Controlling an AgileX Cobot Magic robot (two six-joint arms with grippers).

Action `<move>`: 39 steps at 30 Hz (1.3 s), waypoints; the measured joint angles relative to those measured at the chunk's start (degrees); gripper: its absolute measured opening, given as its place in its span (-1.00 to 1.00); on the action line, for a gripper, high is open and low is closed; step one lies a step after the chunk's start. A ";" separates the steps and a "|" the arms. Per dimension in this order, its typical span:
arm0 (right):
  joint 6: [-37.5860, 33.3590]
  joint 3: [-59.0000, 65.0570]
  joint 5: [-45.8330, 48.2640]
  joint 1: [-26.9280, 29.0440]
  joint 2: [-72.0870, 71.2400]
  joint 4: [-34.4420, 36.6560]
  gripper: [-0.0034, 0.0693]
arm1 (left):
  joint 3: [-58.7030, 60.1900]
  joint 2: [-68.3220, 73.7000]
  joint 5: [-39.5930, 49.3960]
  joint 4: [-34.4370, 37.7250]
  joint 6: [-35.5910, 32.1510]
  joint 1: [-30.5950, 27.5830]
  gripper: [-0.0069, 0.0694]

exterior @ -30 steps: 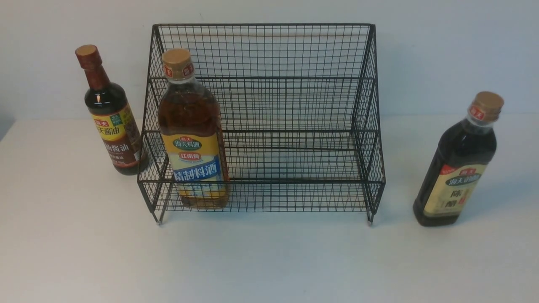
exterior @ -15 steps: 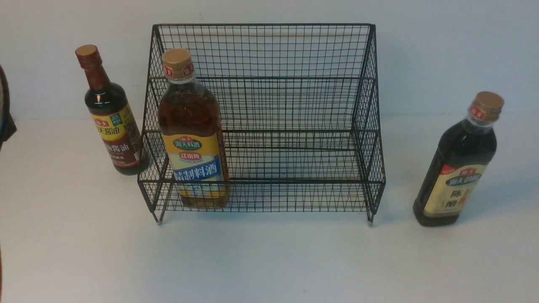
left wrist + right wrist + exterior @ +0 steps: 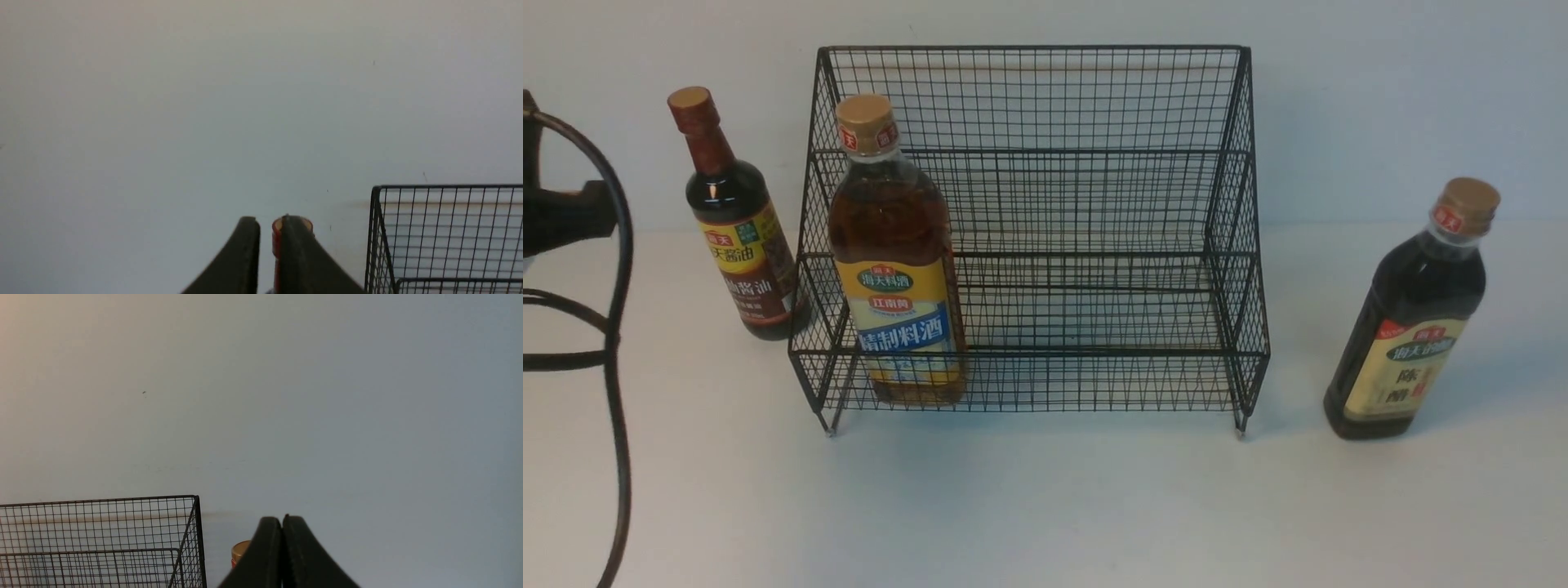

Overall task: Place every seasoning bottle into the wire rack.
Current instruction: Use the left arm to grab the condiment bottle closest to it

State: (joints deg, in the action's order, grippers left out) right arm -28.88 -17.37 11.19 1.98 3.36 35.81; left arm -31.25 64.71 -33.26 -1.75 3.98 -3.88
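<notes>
The black wire rack (image 3: 1094, 204) stands at the table's middle. An amber bottle (image 3: 894, 269) with a yellow-blue label stands upright in its lower tier, at the left end. A slim dark brown bottle (image 3: 737, 237) stands on the table just left of the rack. Far right stands a near-black bottle (image 3: 1413, 318) with a cream label. My left gripper (image 3: 265, 228) is open by a narrow gap with nothing in it; the slim bottle's red-brown cap (image 3: 277, 232) shows behind one finger. My right gripper (image 3: 282, 526) is shut and empty, with a gold cap (image 3: 239, 551) beyond it.
Part of my left arm (image 3: 564, 216) and its black cable (image 3: 617, 327) reach in at the front view's left edge. A pale wall rises close behind the rack (image 3: 449, 237) (image 3: 102, 539) and the bottles. The table is white.
My left arm and its cable have come into the front view from the left edge. The bottles and the rack have stayed where they were.
</notes>
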 joint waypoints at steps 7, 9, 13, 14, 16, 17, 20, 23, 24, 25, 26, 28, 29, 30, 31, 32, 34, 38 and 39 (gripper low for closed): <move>0.00 0.00 0.00 0.00 0.00 0.00 -0.93 | -6.80 10.14 -0.54 -3.87 4.22 0.00 0.09; 0.00 0.00 0.00 0.00 0.00 0.06 -0.93 | -9.12 13.10 -0.54 -4.27 5.67 0.00 0.26; 0.00 0.00 0.35 0.00 0.00 0.15 -0.93 | -12.72 17.80 -0.12 -4.32 6.49 0.00 0.42; 0.00 0.03 0.48 0.00 0.00 0.15 -0.93 | -13.36 18.74 -0.05 -4.37 6.49 0.00 0.44; 0.00 0.03 0.48 0.00 0.00 0.15 -0.93 | -14.76 20.81 0.02 -4.83 6.54 0.00 0.45; 0.00 0.03 0.48 0.00 0.00 0.15 -0.93 | -15.64 21.99 0.13 -5.25 6.54 0.00 0.45; 0.00 0.03 0.48 0.00 0.00 0.15 -0.93 | -18.75 25.65 0.92 -6.11 6.60 0.00 0.45; 0.00 0.03 0.48 0.00 0.00 0.15 -0.93 | -20.85 28.12 2.12 -6.11 6.67 0.00 0.45; 0.00 0.03 0.48 0.00 0.00 0.15 -0.93 | -21.58 29.10 2.23 -6.11 6.66 0.00 0.45; 0.00 0.03 0.57 0.00 0.00 0.15 -0.93 | -22.55 30.36 2.45 -6.11 6.66 0.00 0.45; 0.00 0.03 0.61 0.00 0.00 0.15 -0.93 | -23.00 30.99 2.58 -6.11 6.66 0.00 0.45; 0.00 0.03 0.60 0.00 0.00 0.15 -0.93 | -23.81 32.29 2.86 -6.11 6.66 0.00 0.45; 0.00 0.03 0.60 0.00 0.00 0.15 -0.93 | -23.90 32.46 2.86 -6.11 6.66 0.00 0.45; 0.00 0.03 0.67 0.00 0.00 0.15 -0.93 | -24.63 33.68 2.99 -6.11 6.66 0.00 0.45; 0.00 0.03 0.73 0.00 0.00 0.15 -0.93 | -25.30 34.69 2.99 -6.11 6.66 0.00 0.45; 0.00 0.03 0.79 0.00 0.00 0.15 -0.93 | -25.41 34.83 2.99 -6.11 6.66 0.00 0.45; 0.00 0.03 0.86 0.00 0.00 0.15 -0.93 | -26.55 36.33 3.04 -6.11 6.66 0.00 0.45; 0.00 0.03 0.90 0.00 0.00 0.15 -0.93 | -27.93 38.21 3.02 -6.11 6.66 0.00 0.45; 0.00 0.03 0.90 0.00 0.00 0.15 -0.93 | -28.25 38.67 3.02 -6.11 6.66 0.00 0.45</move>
State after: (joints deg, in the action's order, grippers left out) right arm -28.88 -17.34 12.09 1.98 3.36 35.96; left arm -59.50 103.38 -30.24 -7.86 10.65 -3.88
